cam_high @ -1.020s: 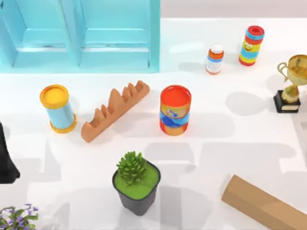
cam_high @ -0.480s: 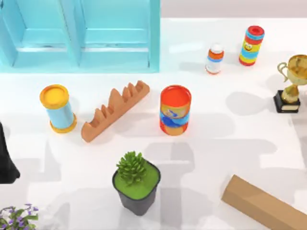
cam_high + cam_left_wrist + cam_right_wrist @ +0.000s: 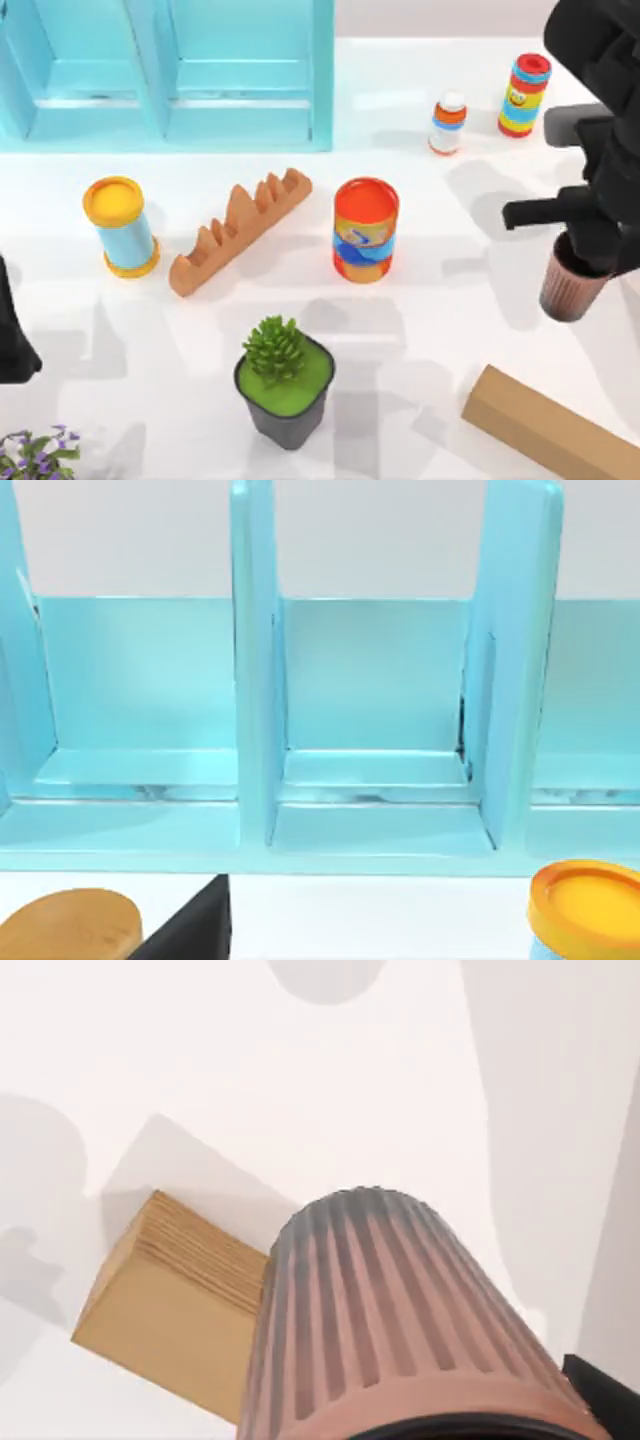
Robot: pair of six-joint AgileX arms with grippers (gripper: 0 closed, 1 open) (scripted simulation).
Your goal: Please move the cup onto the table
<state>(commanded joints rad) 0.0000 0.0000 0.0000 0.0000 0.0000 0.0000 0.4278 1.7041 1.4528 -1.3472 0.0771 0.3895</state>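
**Op:** Cup (image 3: 572,288) is at the right side of the surface (image 3: 440,300), hanging under my right pincer (image 3: 590,245). Small ribbed copper tumbler, tapered, no handle. I judge it light and rigid, and the ribs should help friction. The taper is the risk: it could slide down out of a side squeeze.

**Eng:** Where's the hold?

**Op:** At the rim end, pincer closed on the cup from above. In the right wrist view the cup (image 3: 400,1330) sits directly below the camera, narrow base pointing down at the surface. Whether the base touches the surface, I can't tell.

**Eng:** Neighbours?

**Op:** Wooden block (image 3: 550,425) lies just nearer than the cup. Red-orange can (image 3: 365,230) is well apart to the left.

**Eng:** Left arm?

**Op:** Parked at the left edge; can't tell the state of its pincer.
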